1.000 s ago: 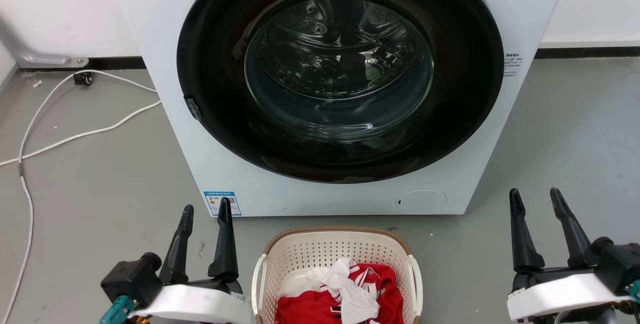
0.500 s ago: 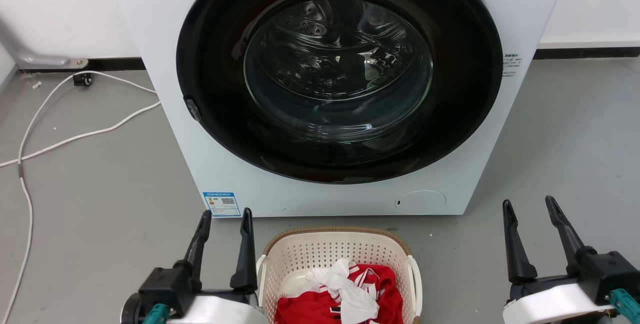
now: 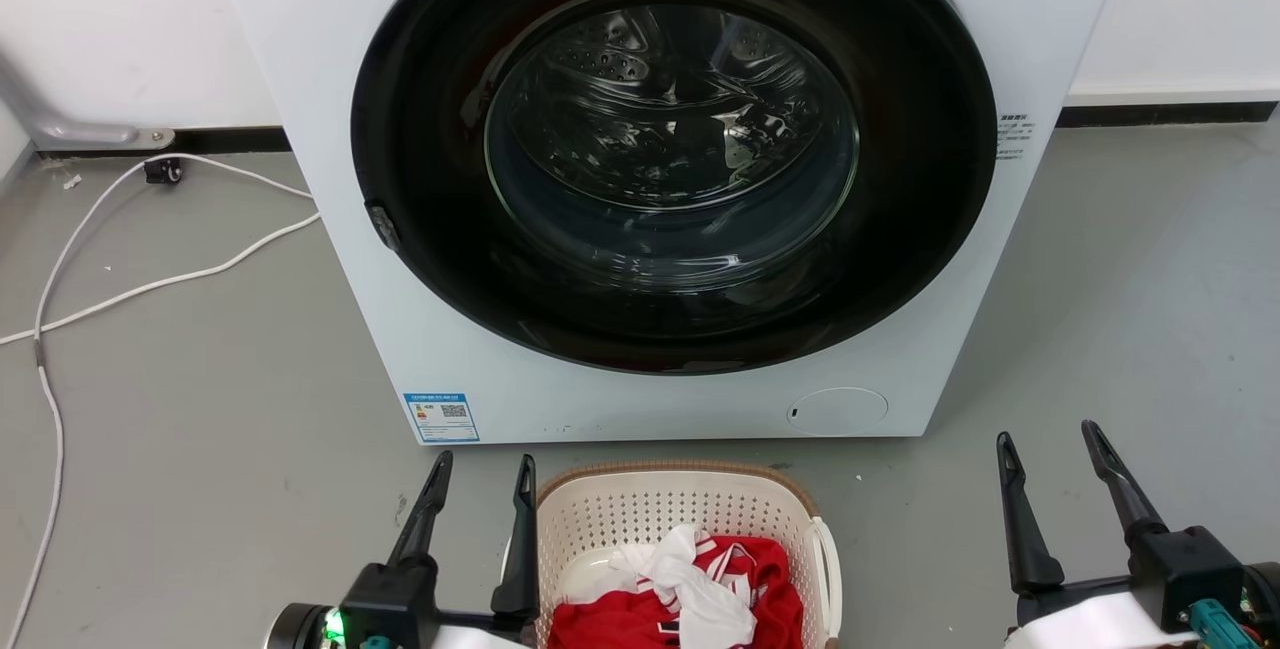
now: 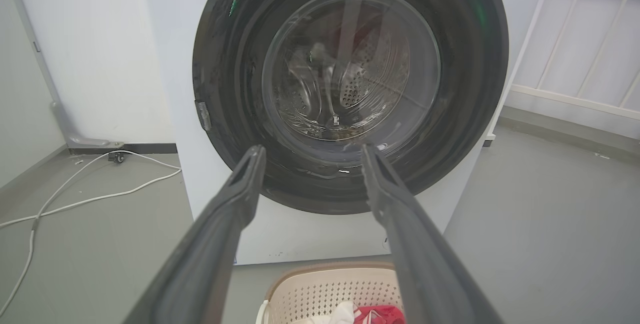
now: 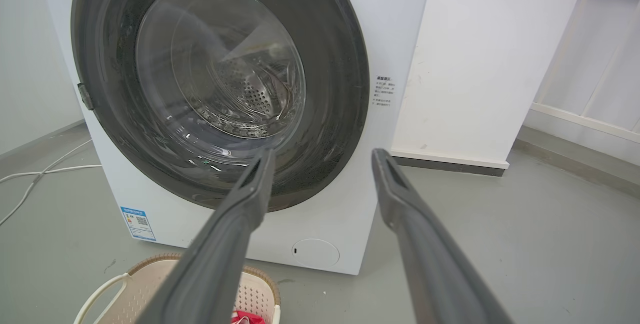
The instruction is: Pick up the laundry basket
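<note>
The laundry basket (image 3: 640, 519) sits on the floor in front of the washing machine, cream and perforated with a brown rim, holding red and white clothes (image 3: 700, 589). My left gripper (image 3: 484, 459) is open above the basket's left side, and its inner finger crosses in front of the left edge. My right gripper (image 3: 1046, 433) is open and well to the right, apart from the white right handle (image 3: 828, 559). The left wrist view looks past the left gripper (image 4: 312, 148) at the basket (image 4: 330, 289) below. In the right wrist view the right gripper (image 5: 324, 152) has the basket (image 5: 135, 289) at its lower left.
The white washing machine (image 3: 340, 129) with its shut dark round door (image 3: 680, 179) stands just behind the basket. A white cable (image 3: 150, 279) trails over the grey floor at the left. A white railing (image 4: 575, 39) stands to the machine's right.
My left gripper has moved right, towards the basket's left side. The right gripper has dropped lower in the head view and shifted slightly left. The basket has not moved.
</note>
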{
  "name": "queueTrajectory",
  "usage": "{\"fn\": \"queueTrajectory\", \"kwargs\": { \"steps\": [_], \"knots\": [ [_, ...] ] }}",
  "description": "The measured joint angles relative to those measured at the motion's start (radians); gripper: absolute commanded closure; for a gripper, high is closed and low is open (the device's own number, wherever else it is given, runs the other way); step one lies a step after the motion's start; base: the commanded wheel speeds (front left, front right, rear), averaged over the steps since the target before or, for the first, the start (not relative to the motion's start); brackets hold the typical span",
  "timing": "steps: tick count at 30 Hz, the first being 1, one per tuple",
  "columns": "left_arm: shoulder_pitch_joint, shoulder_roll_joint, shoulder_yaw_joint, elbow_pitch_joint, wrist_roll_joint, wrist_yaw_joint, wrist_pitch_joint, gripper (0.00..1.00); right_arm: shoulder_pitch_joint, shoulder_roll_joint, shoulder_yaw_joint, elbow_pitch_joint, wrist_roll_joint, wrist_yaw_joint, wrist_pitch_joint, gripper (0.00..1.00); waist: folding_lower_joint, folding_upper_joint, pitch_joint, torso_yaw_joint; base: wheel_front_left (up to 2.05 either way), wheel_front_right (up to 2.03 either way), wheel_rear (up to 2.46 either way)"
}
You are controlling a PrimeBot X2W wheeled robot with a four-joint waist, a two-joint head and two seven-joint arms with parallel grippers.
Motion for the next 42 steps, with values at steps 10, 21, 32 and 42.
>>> {"fn": "queueTrajectory", "kwargs": {
  "steps": [10, 21, 32, 42],
  "knots": [
    [0.011, -0.001, -0.010, 0.022, 0.048, 0.003, -0.019, 0.00, 0.008, 0.000, 0.005, 0.021, 0.039, 0.000, -0.018, 0.00, 0.0000, 0.0001, -0.001, -0.004, 0.00, 0.00, 0.00],
    [0.023, -0.007, 0.009, 0.049, 0.083, -0.018, -0.032, 0.00, 0.014, 0.000, 0.007, 0.035, 0.005, 0.000, -0.034, 0.00, 0.0000, 0.0000, -0.008, 0.000, 0.00, 0.00, 0.00],
    [0.024, -0.008, -0.003, 0.074, 0.065, -0.026, -0.035, 0.00, 0.015, 0.000, 0.006, 0.049, 0.033, 0.000, -0.034, 0.00, 0.0000, 0.0000, -0.006, 0.008, 0.00, 0.00, 0.00],
    [0.024, -0.008, -0.002, 0.080, 0.067, -0.027, -0.035, 0.00, 0.015, 0.000, 0.012, 0.055, 0.035, 0.000, -0.034, 0.00, 0.0000, 0.0000, 0.001, 0.010, 0.00, 0.00, 0.00]
  ]
}}
